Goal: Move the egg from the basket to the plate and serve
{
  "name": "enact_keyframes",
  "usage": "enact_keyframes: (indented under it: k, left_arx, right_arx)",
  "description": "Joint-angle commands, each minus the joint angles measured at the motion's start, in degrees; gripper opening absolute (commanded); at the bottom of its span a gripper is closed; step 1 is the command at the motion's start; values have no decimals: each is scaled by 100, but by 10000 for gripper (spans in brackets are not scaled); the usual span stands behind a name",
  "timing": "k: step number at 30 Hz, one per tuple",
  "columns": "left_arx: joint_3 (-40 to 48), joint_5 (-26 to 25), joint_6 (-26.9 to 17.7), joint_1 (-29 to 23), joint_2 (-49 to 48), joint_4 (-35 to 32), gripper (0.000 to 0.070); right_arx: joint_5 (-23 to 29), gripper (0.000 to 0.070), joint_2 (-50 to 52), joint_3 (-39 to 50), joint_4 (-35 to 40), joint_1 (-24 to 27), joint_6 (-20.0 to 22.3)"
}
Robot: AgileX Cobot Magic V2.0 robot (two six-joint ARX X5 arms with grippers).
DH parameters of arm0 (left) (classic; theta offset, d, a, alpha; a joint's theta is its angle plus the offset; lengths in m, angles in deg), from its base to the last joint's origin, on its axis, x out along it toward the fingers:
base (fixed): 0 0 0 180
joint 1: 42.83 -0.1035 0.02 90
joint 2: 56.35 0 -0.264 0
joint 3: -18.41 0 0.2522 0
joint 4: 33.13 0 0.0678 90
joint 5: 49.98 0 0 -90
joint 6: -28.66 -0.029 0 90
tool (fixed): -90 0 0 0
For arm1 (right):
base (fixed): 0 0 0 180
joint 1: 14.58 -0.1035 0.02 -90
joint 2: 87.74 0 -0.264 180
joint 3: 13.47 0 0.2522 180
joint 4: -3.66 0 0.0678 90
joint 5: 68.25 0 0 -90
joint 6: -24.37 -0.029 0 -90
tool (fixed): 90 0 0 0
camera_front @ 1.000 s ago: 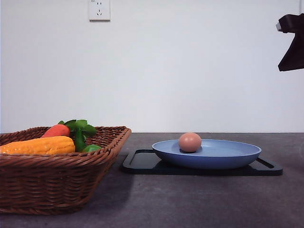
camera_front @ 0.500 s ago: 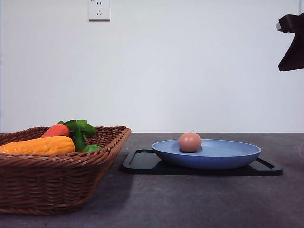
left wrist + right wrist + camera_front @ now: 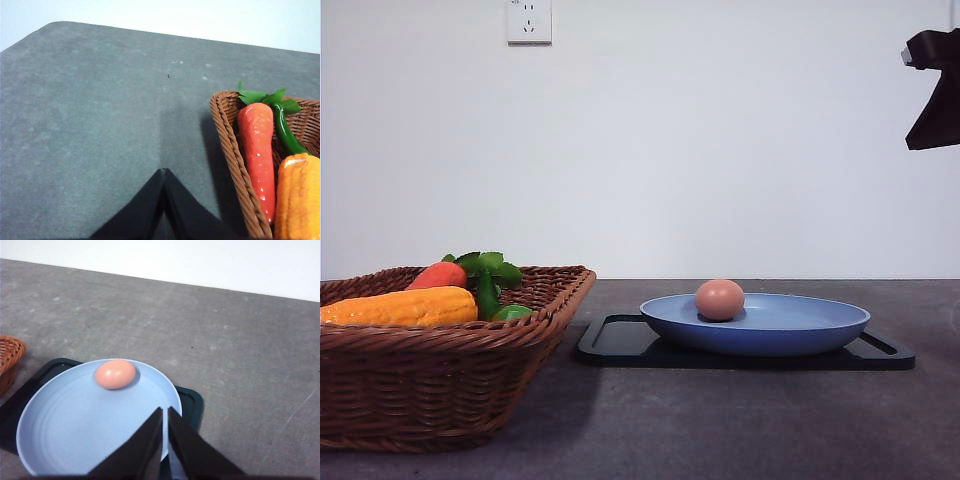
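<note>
Pinkish-brown and intact, the egg lies on the light blue plate, inside the rim on the side nearer the wicker basket, so the transfer part of the task appears complete and the serving part remains. The plate sits on a flat black tray, which rests on the grey bench beside the basket. The basket holds a carrot, a yellow corn cob and a green-leaved item. The right claw hangs above the plate rim on the side away from the basket, its two fingers closed to a thin slit and carrying nothing. The left claw hovers over bare bench just beside the basket wall, fingers pressed together and empty. The step in hand is judged to be presenting the plate. To do it well, take hold at the rim or tray edge on the side away from the egg, keep the plate level, and move slowly, because the egg is free to roll on the smooth, shallow surface. Avoid any contact with the egg.
</note>
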Motion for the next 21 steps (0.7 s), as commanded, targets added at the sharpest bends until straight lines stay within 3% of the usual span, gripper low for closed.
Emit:
enact_keyframes:
  k: [1, 16, 21]
  left_arx:
    - [149, 7, 46, -4, -9, 68, 0]
    - [149, 7, 46, -4, -9, 68, 0]
    - [149, 7, 46, -4, -9, 68, 0]
  right_arx:
    - [15, 0, -22, -31, 59, -28, -8]
    - [14, 0, 20, -31, 19, -60, -2]
    - [322, 0, 834, -28, -160, -50, 144]
